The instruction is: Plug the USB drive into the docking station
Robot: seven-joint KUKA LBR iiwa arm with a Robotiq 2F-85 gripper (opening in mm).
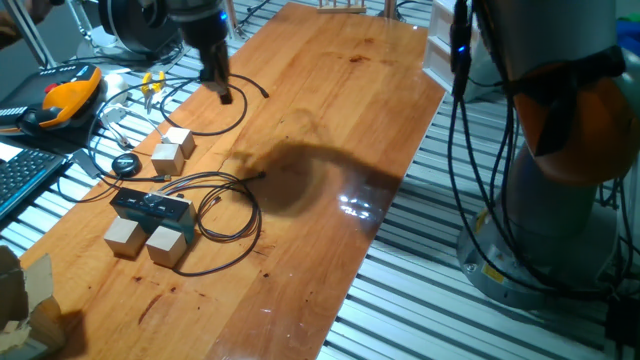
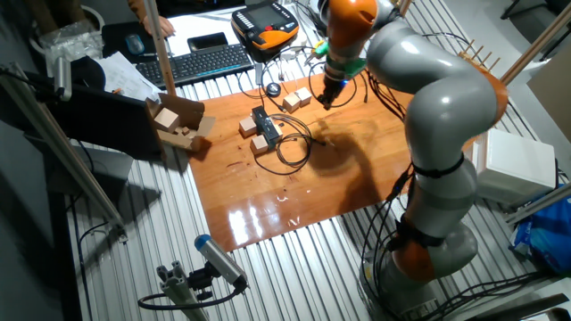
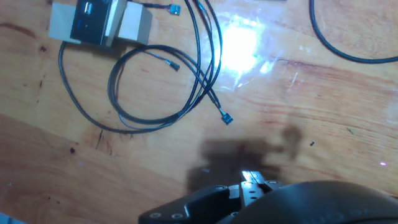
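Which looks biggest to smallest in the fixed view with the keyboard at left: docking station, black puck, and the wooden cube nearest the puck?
1. docking station
2. wooden cube
3. black puck, though cube and puck look close in size, so that order is unsure.

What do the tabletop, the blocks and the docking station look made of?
Tabletop: wood, glossy varnish, shown by the grain and a bright glare patch. Blocks: pale, matte, unfinished-looking wood with no shine. Docking station: dark blue-black casing, likely plastic, though too small to be sure. Its cables: thin black insulated wire with small blue connectors.
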